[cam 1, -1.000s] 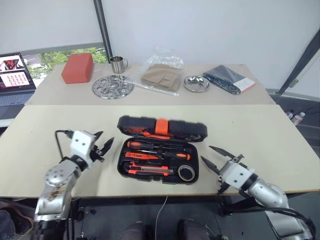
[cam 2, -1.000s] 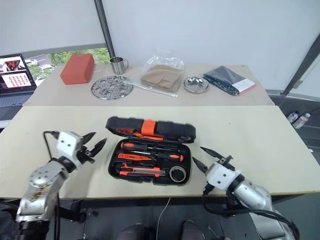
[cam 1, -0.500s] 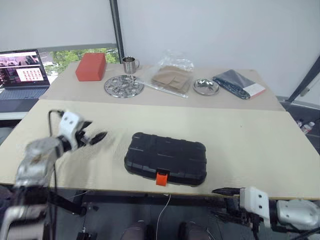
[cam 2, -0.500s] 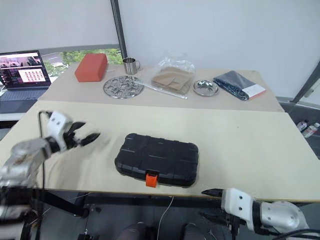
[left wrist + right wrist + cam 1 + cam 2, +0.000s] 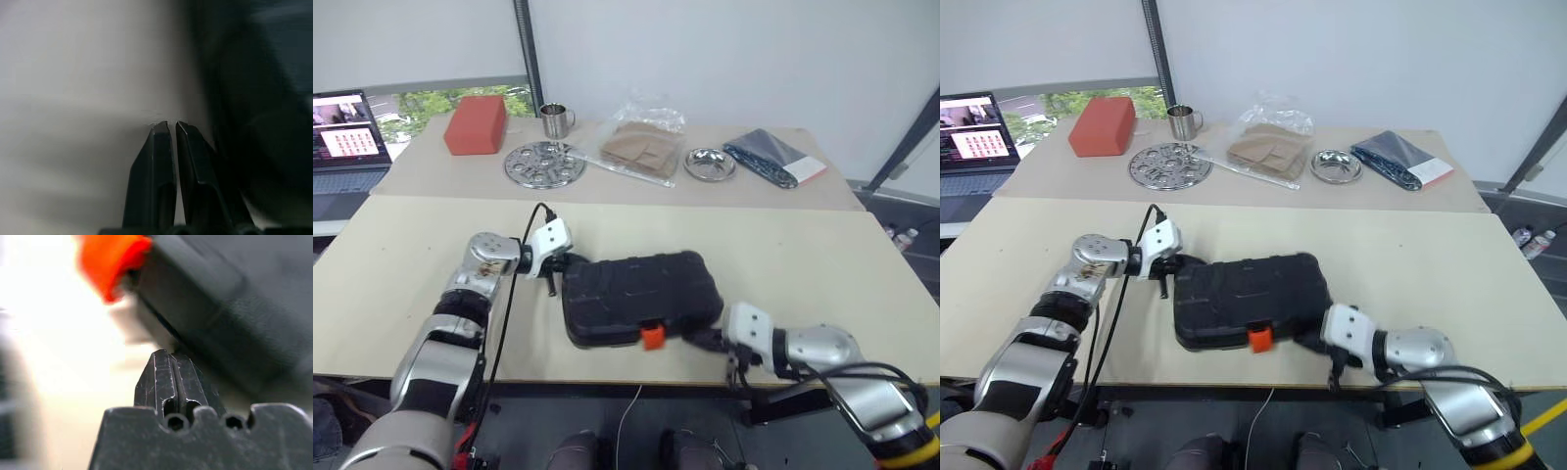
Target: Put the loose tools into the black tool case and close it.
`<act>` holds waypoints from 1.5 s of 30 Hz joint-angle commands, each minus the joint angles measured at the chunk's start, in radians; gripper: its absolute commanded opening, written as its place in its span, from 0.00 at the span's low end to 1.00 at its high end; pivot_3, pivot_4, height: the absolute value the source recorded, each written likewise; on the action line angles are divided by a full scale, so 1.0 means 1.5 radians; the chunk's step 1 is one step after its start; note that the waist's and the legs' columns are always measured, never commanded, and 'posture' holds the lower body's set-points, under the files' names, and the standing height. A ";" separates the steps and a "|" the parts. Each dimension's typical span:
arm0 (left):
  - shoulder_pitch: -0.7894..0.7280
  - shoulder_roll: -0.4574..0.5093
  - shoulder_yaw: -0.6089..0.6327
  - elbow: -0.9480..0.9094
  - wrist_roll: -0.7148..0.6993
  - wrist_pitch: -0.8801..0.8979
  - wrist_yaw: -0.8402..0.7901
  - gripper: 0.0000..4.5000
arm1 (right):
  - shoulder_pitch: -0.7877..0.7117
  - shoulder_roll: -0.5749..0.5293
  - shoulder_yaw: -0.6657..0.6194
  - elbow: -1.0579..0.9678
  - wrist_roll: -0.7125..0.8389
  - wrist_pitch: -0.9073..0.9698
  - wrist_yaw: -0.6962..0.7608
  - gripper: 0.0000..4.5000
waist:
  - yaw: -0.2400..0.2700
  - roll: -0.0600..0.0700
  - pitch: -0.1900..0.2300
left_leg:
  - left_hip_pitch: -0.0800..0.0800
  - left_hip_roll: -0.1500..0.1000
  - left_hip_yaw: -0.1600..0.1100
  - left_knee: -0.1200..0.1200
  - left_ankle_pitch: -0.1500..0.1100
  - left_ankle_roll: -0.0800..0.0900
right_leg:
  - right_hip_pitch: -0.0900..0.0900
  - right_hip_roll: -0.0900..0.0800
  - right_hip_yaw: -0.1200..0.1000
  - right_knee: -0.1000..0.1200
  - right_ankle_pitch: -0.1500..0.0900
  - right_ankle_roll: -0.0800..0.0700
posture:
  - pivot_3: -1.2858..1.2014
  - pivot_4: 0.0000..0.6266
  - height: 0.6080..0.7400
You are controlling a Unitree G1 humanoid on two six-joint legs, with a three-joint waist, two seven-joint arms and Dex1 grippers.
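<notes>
The black tool case (image 5: pixel 641 292) lies closed on the near table, with its orange latch (image 5: pixel 652 337) facing the front edge. The loose tools are hidden. My left gripper (image 5: pixel 560 264) is shut and rests against the case's left end. In the left wrist view its fingertips (image 5: pixel 159 128) sit together beside the dark case (image 5: pixel 254 98). My right gripper (image 5: pixel 700 339) is shut at the case's front right corner, just right of the latch. The right wrist view shows its closed fingertips (image 5: pixel 161 360) under the case edge (image 5: pixel 220 308), near the latch (image 5: pixel 110 259).
On the far table stand a red box (image 5: pixel 476 124), a metal cup (image 5: pixel 552 119), a round metal plate (image 5: pixel 545 163), a plastic bag with brown contents (image 5: pixel 636 149), a metal bowl (image 5: pixel 704 163) and a dark packet (image 5: pixel 773 157). A laptop (image 5: pixel 342 132) sits at the far left.
The case stood open with tools in it a second ago and its lid is now down. Both grippers have shut and come in against the case. The camera has also shifted.
</notes>
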 commanded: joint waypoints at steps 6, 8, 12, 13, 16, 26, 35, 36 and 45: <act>0.003 0.007 0.079 -0.168 -0.133 0.284 -0.013 0.06 | 0.063 -0.016 -0.162 -0.093 0.137 0.100 0.025 0.00 | 0.004 0.000 0.000 | -0.005 0.001 -0.004 0.003 0.003 0.006 | -0.001 0.003 -0.002 0.001 0.000 0.000 | 0.52 0.24 0.95; -0.007 -0.005 0.087 -0.225 -0.177 0.387 -0.014 0.06 | 0.068 -0.013 -0.185 -0.123 0.175 0.142 0.019 0.00 | 0.002 0.000 0.000 | -0.005 0.001 -0.004 0.004 0.003 0.006 | -0.001 0.003 -0.001 0.001 0.000 0.000 | 0.52 0.24 0.95; -0.010 -0.049 0.058 -0.314 -0.203 0.476 0.015 0.06 | 0.065 -0.009 -0.177 -0.169 0.210 0.188 0.017 0.00 | 0.003 0.000 0.000 | -0.003 0.001 -0.004 0.005 0.003 0.007 | 0.002 0.003 -0.001 0.001 0.000 0.002 | 0.52 0.24 0.95; 0.001 -0.057 0.032 -0.324 -0.180 0.448 0.018 0.06 | 0.060 -0.004 -0.166 -0.175 0.209 0.194 0.010 0.00 | 0.003 0.000 0.000 | -0.001 0.001 -0.005 0.004 0.003 0.007 | 0.003 0.003 -0.001 0.000 -0.001 0.003 | 0.52 0.24 0.95; 0.023 -0.069 -0.031 -0.313 -0.117 0.372 0.034 0.06 | 0.042 0.017 -0.137 -0.178 0.201 0.201 -0.011 0.00 | 0.002 0.000 0.000 | 0.000 0.000 -0.005 0.004 0.002 0.008 | 0.004 0.002 0.000 0.000 -0.001 0.002 | 0.52 0.24 0.95; 0.034 -0.074 -0.085 -0.230 -0.046 0.252 0.066 0.06 | 0.070 -0.002 -0.072 -0.185 0.155 0.223 -0.020 0.00 | 0.002 0.003 -0.003 | 0.002 0.001 -0.004 0.004 0.000 0.004 | 0.005 -0.002 0.000 0.001 0.000 0.001 | 0.52 0.24 0.95; 0.040 -0.074 -0.083 -0.243 -0.053 0.245 0.068 0.06 | 0.130 0.000 -0.073 -0.179 0.139 0.212 -0.038 0.00 | 0.002 0.003 -0.003 | 0.003 0.001 -0.004 0.004 -0.001 0.003 | 0.005 -0.002 0.000 0.001 0.000 0.001 | 0.52 0.24 0.95; 0.040 -0.075 -0.086 -0.245 -0.051 0.242 0.067 0.06 | 0.127 0.004 -0.065 -0.173 0.133 0.212 -0.043 0.00 | 0.002 0.003 -0.003 | 0.003 0.001 -0.004 0.004 -0.001 0.003 | 0.005 -0.002 0.000 0.001 0.000 0.001 | 0.52 0.24 0.95; 0.017 -0.094 -0.105 -0.221 -0.030 0.203 0.075 0.06 | 0.058 0.079 0.007 -0.100 0.077 0.205 -0.082 0.00 | 0.002 0.002 -0.004 | 0.003 0.001 -0.004 0.004 -0.001 0.003 | 0.006 -0.003 0.000 0.001 0.000 0.002 | 0.52 0.24 0.95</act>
